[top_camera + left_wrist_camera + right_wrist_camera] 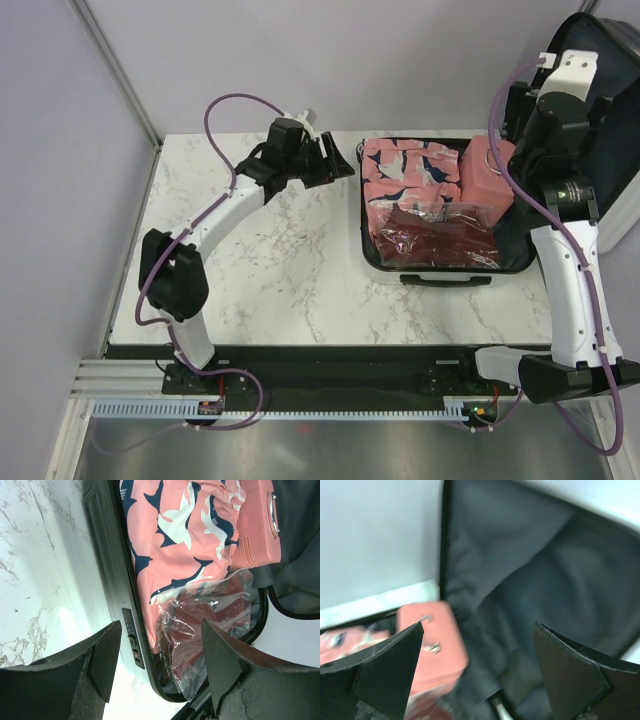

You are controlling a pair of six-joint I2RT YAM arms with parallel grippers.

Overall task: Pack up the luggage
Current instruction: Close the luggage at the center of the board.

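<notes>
Between the spread fingers of the left claw (161, 630), which is released and holds nothing, the near wall of the luggage (107, 555) shows with its small combination lock (131, 637). Seen from above, this left claw (330, 160) hovers over the white marble surface (270, 250), and the open luggage (365, 235) lies flat just beyond its fingertips. Past that wall, inside the shell, sits folded pink cloth with a navy and white shark print (170, 530). Nearer the claw's right finger lies a crinkled clear plastic bag (210, 610) of dark red contents, and beyond the cloth, a small pink box-shaped case (257, 525).

Ahead of the right claw (479, 627), also spread wide and empty, hangs the dark grey lining of the raised lid (520, 580). Below its left finger is the pink case (432, 640), blurred. From overhead, the right claw (520, 110) hovers above the luggage's far right corner, with the lid (610, 120) standing behind it.
</notes>
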